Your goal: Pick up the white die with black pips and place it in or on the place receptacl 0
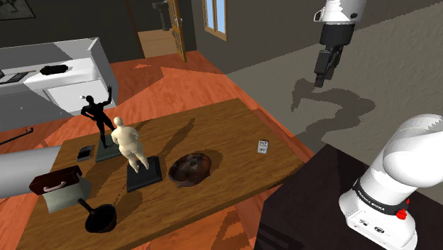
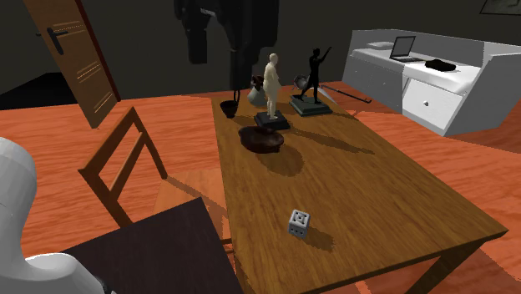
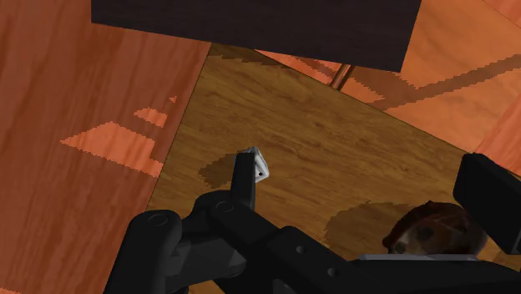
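My gripper point(image 1: 324, 74) hangs high, its 2 fingers spread. The die point(image 1: 263, 147) sits well apart from the dark bowl point(image 1: 190, 168). Farther from the bowl, the table point(image 1: 227, 121) soon ends, so a skewed descent could nudge the die off.

Dim light, jagged hard shadows across table point(image 2: 376, 192)

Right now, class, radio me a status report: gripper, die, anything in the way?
Gripper open, high up, holding nothing. Die on the table near its edge, untouched. Dark bowl apart from it; pale figurine beyond.
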{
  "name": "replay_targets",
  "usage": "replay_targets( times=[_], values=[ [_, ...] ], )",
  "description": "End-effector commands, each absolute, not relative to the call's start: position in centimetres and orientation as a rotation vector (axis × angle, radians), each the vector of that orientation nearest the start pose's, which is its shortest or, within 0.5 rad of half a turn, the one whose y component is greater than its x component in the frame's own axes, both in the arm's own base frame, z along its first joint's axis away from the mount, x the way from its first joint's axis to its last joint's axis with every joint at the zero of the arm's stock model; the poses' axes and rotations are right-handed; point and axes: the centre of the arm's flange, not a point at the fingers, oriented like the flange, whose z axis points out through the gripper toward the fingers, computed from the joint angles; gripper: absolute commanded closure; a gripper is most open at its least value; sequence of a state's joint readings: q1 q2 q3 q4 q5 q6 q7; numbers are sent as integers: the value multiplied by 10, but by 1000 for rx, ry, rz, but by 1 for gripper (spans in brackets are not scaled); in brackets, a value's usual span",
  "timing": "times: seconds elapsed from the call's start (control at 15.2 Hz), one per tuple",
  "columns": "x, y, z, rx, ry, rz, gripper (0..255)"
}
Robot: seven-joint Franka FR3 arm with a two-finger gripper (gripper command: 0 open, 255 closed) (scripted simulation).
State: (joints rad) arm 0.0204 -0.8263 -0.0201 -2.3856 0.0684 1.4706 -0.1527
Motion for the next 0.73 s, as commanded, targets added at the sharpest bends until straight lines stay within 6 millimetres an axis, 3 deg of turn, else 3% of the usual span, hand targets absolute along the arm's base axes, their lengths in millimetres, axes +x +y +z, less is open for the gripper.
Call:
replay_targets(
  times=[0.0, 0.66],
  values=[
    [285, 6, 581, -3039, -250, 126, 0],
    [331, 15, 460, -3068, -229, 87, 0]
  ],
)
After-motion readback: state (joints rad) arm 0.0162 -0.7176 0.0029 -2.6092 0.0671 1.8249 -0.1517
